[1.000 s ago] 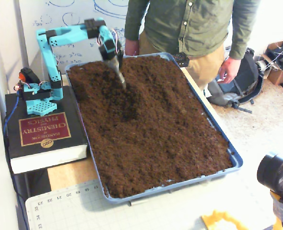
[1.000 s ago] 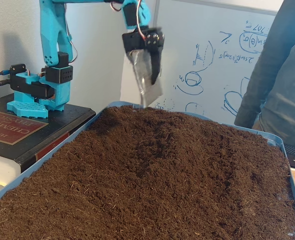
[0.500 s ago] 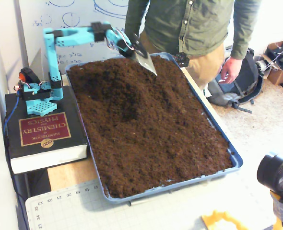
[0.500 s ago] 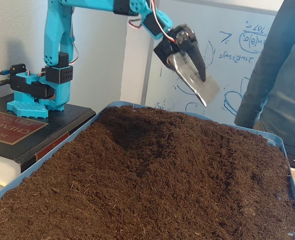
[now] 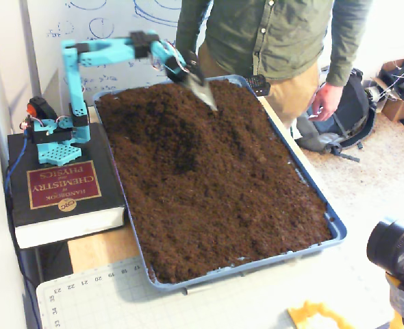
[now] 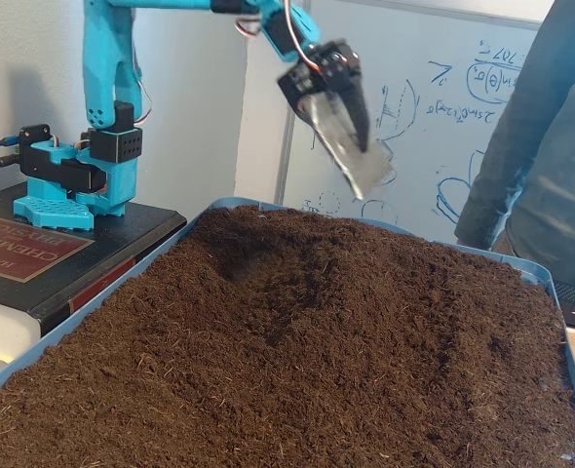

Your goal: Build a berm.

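Observation:
Loose dark brown soil fills the blue tray (image 5: 333,226) (image 6: 93,304). A low raised ridge, the berm (image 5: 219,140) (image 6: 385,263), runs beside a darker scooped hollow (image 5: 181,154) (image 6: 263,273) in the far part of the tray. The turquoise arm reaches out over the tray's far end. Its gripper (image 5: 200,88) (image 6: 346,136) is shut on a flat grey metal blade (image 5: 207,98) (image 6: 351,161). The blade tilts downward and hangs clear above the soil, just past the hollow.
The arm's base (image 5: 51,133) stands on a thick black book (image 5: 61,188) left of the tray. A person in a green shirt (image 5: 270,34) stands right behind the tray's far edge. A camera (image 5: 397,250) sits at the near right, and a whiteboard (image 6: 434,107) is behind.
One second ago the blade pointed down at the soil by the hollow. It swung up and to the right, and has since come back a little left and lower.

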Motion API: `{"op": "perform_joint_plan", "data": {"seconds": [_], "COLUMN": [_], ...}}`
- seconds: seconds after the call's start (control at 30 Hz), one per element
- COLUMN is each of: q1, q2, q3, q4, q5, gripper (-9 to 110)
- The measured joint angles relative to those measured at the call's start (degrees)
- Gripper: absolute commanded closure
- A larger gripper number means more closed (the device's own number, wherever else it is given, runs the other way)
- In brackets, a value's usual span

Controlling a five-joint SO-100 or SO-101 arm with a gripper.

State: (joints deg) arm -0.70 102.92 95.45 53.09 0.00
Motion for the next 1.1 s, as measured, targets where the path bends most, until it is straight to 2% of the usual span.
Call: {"op": "perform_joint_plan", "data": {"seconds": [0.27,0.4,0.53,0.87,1.1], "q1": [-3.52,-3.6,-3.78,-3.78,-3.78], "q2": [19.34,29.97,41.84,60.91,73.12], "q3": [13.54,24.52,36.56,60.21,68.55], "q4": [24.87,31.2,31.29,18.81,15.91], "q5": [0.0,0.0,0.0,0.0,0.0], "gripper": [101,101,101,101,101]}}
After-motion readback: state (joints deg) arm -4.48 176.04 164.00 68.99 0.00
